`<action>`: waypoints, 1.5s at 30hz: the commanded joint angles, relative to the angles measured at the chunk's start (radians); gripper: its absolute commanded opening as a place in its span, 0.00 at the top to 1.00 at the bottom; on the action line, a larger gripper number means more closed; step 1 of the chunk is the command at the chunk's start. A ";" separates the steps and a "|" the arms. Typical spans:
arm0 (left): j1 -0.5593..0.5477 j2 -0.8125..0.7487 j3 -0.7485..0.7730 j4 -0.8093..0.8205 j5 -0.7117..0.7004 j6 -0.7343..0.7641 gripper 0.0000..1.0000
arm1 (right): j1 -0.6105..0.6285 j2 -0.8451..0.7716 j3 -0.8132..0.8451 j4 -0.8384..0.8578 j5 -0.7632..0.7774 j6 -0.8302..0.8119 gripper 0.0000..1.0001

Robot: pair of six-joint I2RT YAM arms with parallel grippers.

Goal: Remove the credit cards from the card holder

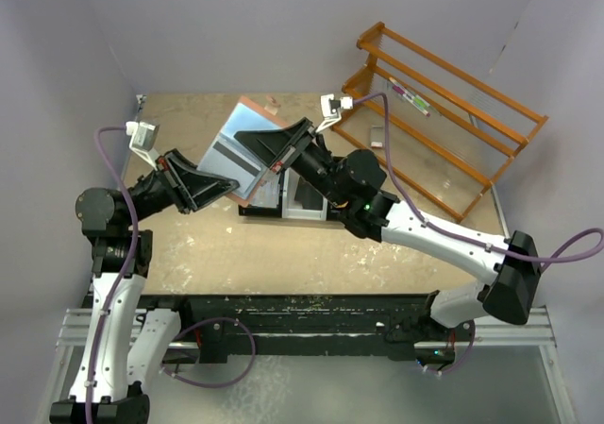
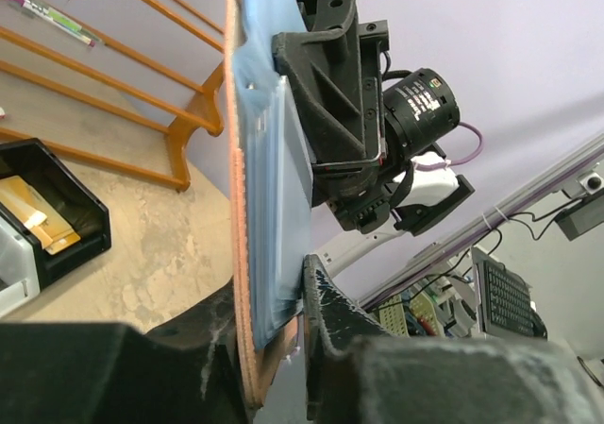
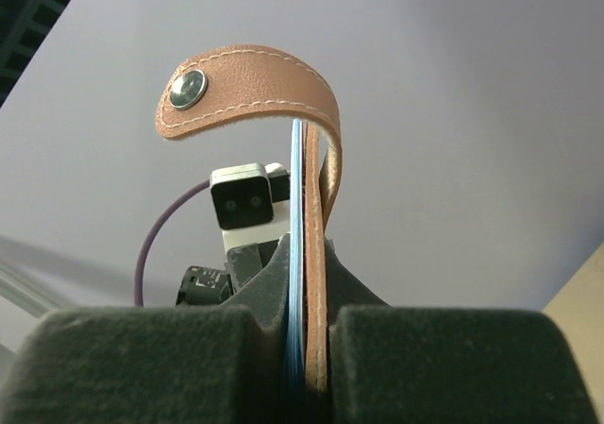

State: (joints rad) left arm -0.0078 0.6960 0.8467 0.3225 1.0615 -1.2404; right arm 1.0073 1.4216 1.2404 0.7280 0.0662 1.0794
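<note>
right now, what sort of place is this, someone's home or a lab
Most likely a robotics lab test cell: plain screen walls box in a worn table, a metal rail runs along its near edge, and the left wrist view shows a keyboard on a bench beyond.

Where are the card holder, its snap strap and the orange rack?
card holder (image 1: 243, 127): top external view, on the light blue lining.
snap strap (image 3: 255, 82): right wrist view, on the brown leather beside the snap.
orange rack (image 1: 462, 72): top external view, on its top rail.
</note>
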 commanded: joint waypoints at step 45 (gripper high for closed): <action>0.058 0.436 0.520 -1.340 0.264 1.320 1.00 | -0.225 -0.002 0.121 -0.519 -0.760 -0.332 0.42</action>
State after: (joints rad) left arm 0.0460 1.1385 1.3334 -1.0290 1.2102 0.0650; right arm 0.7818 1.4170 1.3075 0.1318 -0.6594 0.7563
